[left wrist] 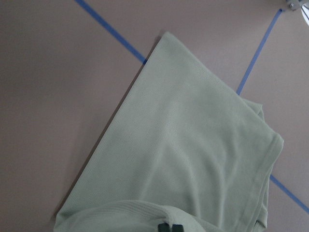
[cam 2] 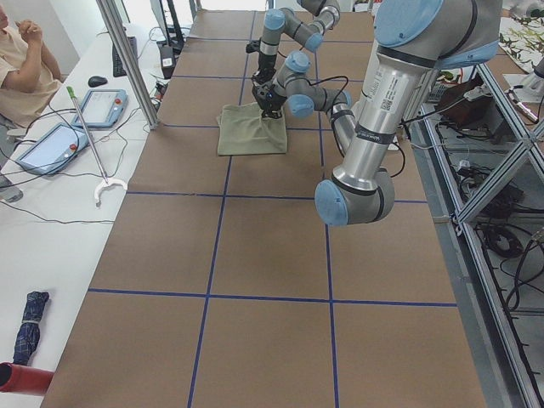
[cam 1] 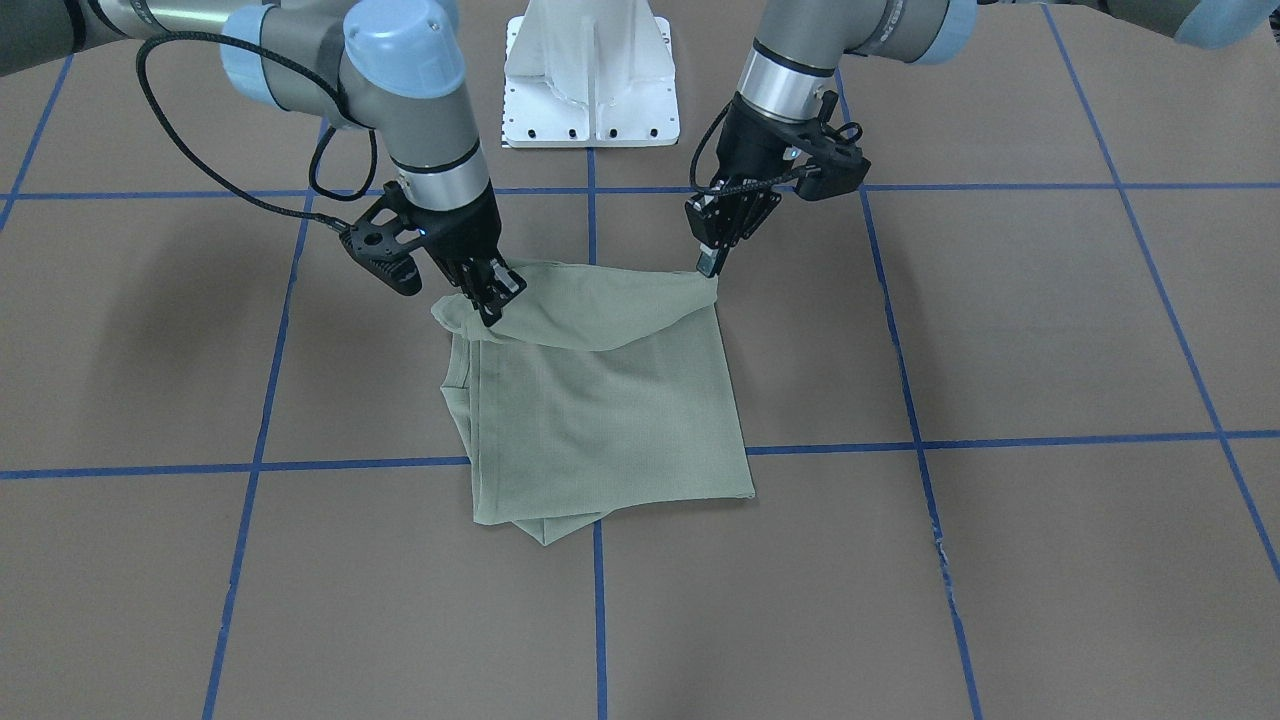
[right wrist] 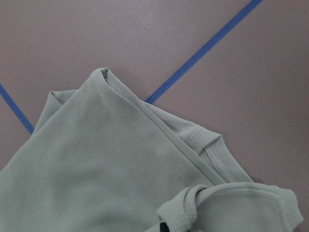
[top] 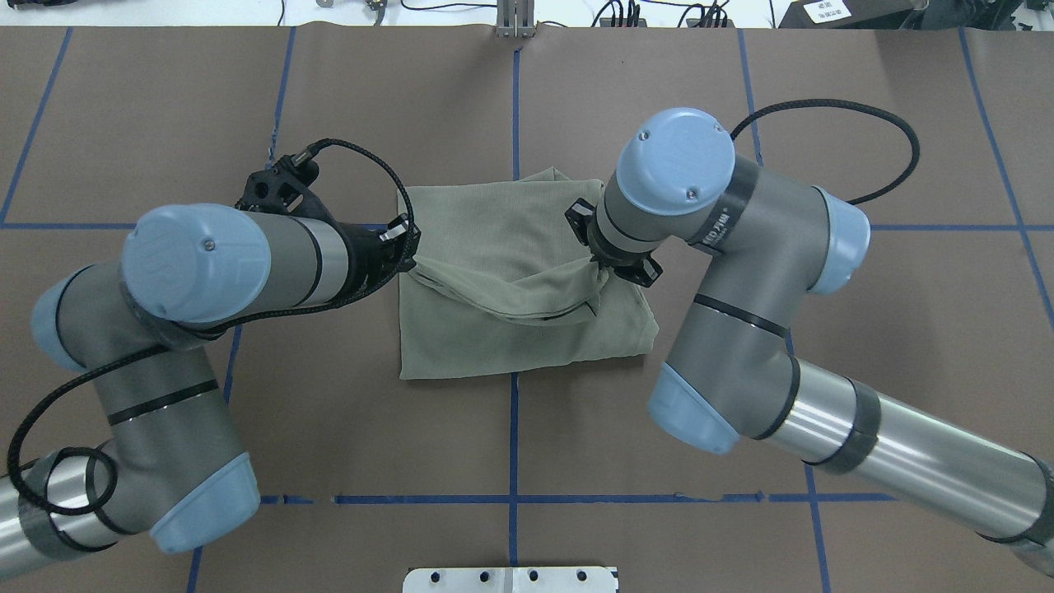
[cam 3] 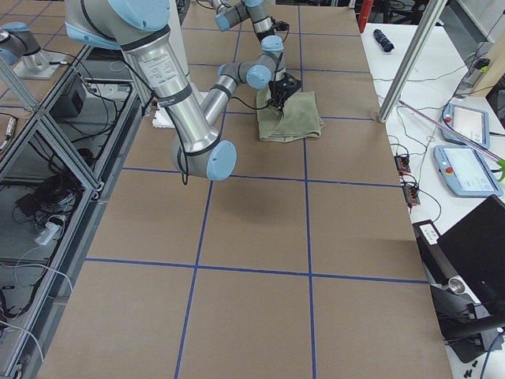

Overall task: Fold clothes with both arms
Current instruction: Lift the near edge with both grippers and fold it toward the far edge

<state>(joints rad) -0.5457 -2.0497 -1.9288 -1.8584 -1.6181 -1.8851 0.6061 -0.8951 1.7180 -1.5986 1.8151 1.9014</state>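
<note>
The sage-green shirt [cam 1: 600, 400] lies folded into a rough rectangle on the brown table, across a blue tape line. Its edge nearest the robot is lifted, and the cloth sags between the two grippers. My left gripper [cam 1: 712, 268] is shut on one lifted corner, at the left of the shirt [top: 494, 239] in the overhead view [top: 409, 257]. My right gripper [cam 1: 490, 300] is shut on the other corner, which bunches around its fingers [top: 605, 268]. Each wrist view looks down on the shirt [left wrist: 183, 145] [right wrist: 111, 169], with gathered fabric at its bottom edge.
The white pedestal base [cam 1: 590, 90] stands behind the shirt on the robot's side. Blue tape lines [cam 1: 600, 620] divide the brown table cover. A person [cam 2: 25, 59] sits at a white desk with tablets beyond the far table edge, next to an aluminium post [cam 2: 127, 59].
</note>
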